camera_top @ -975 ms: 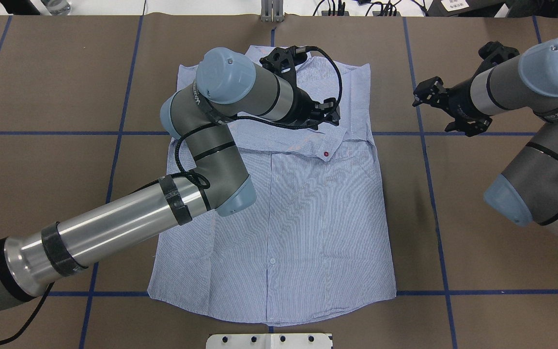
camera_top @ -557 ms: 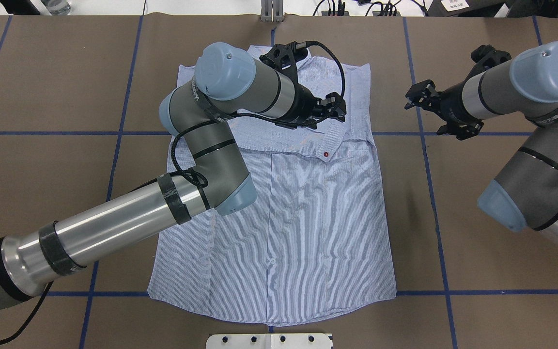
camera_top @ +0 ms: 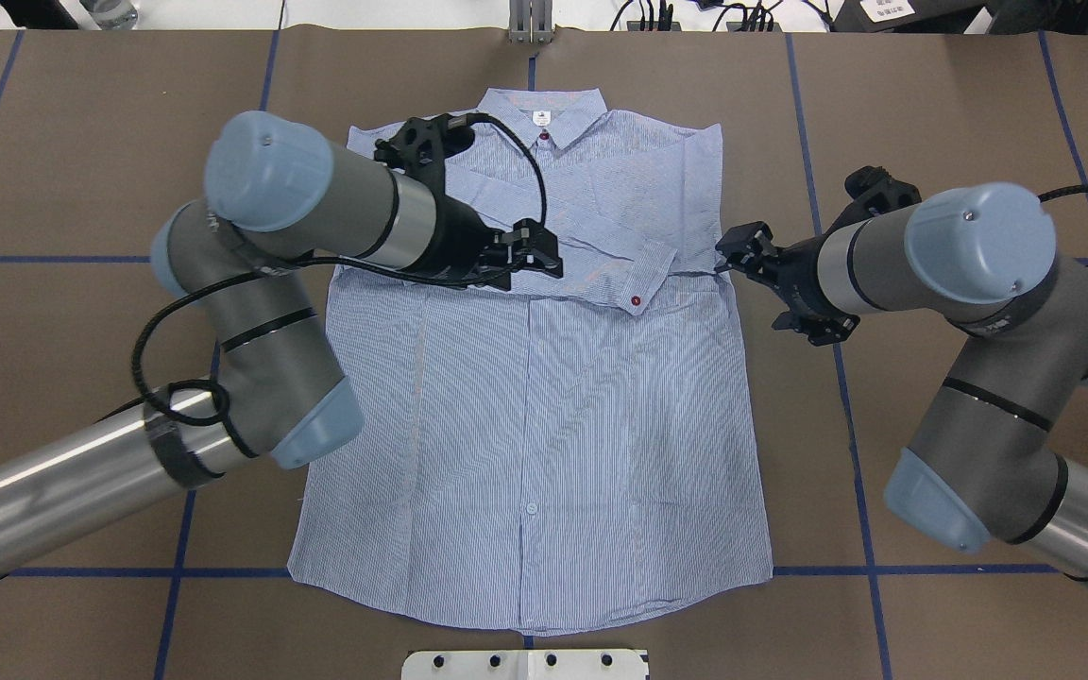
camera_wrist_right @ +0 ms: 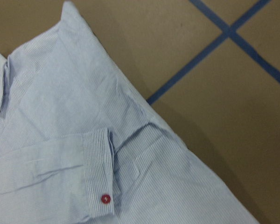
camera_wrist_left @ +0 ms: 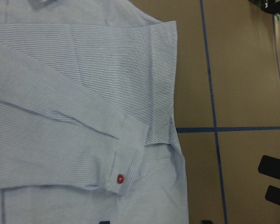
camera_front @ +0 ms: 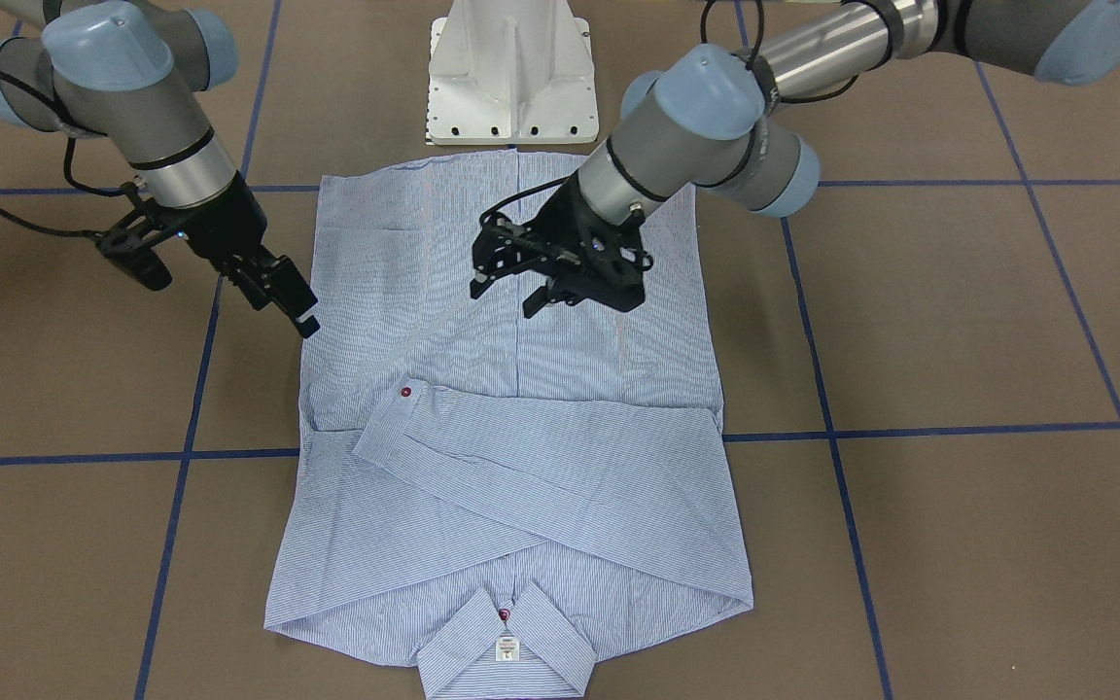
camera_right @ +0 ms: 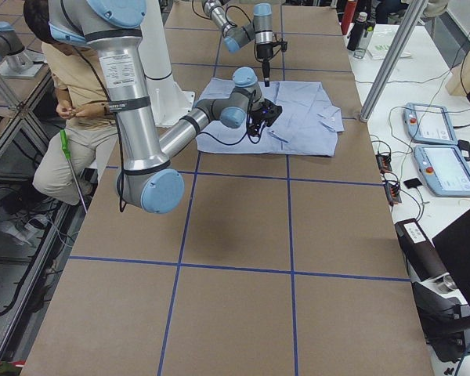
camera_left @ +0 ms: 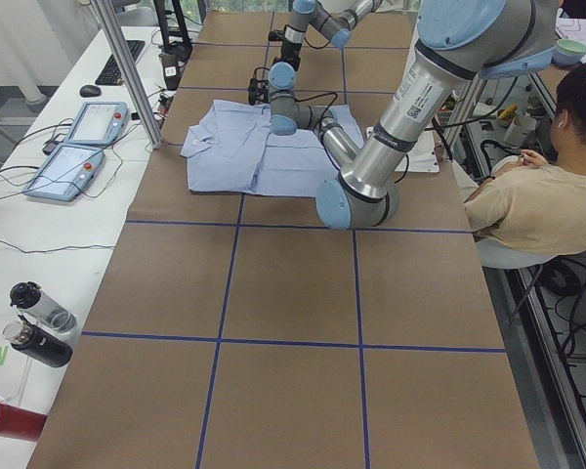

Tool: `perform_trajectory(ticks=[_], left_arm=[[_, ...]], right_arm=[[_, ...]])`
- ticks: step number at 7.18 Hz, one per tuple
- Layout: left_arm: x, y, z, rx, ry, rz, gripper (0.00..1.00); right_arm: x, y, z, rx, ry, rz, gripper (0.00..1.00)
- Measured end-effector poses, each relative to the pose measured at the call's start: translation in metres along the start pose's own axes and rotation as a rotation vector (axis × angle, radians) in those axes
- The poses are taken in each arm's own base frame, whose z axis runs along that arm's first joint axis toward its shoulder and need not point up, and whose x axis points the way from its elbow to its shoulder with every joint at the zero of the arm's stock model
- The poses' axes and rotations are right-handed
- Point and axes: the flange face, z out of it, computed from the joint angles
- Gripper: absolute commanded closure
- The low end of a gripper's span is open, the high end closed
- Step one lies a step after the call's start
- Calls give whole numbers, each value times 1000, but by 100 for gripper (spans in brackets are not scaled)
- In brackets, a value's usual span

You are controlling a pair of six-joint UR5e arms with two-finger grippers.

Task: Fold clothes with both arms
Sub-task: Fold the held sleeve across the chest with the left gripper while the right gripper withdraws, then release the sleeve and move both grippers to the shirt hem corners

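We see the shirt (camera_top: 553,425) lying flat on the table (camera_top: 978,123), both sleeves folded across its chest. The left gripper (camera_top: 544,253) hovers above it, fingers apart. The right gripper (camera_top: 756,288), also spread, is at its edge.

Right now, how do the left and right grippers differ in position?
The left gripper hangs over the middle of the shirt; the right gripper sits at its side edge. The left gripper has only fabric beneath; the right gripper is partly over bare table. Both are open.
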Motion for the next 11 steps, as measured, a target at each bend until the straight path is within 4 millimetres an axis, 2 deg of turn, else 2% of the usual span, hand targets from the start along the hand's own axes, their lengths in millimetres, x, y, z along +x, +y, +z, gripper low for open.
perform_trajectory(ticks=[1,3,5,6,8,11], left_arm=[[-22,4,-25,13,-8,2,29],[-64,12,-60,30,-39,49,29],[-83,13,-67,34,-62,61,27],[-87,13,-66,33,-69,57,27],[-94,15,-65,30,-80,48,27],[-95,17,-64,29,-80,44,27]], right_arm=[[10,35,1,-10,-3,31,0],[59,99,2,-28,28,85,1],[112,150,12,-6,68,123,2],[132,167,16,5,86,123,3],[161,174,22,31,137,111,6],[171,173,23,41,159,107,9]])
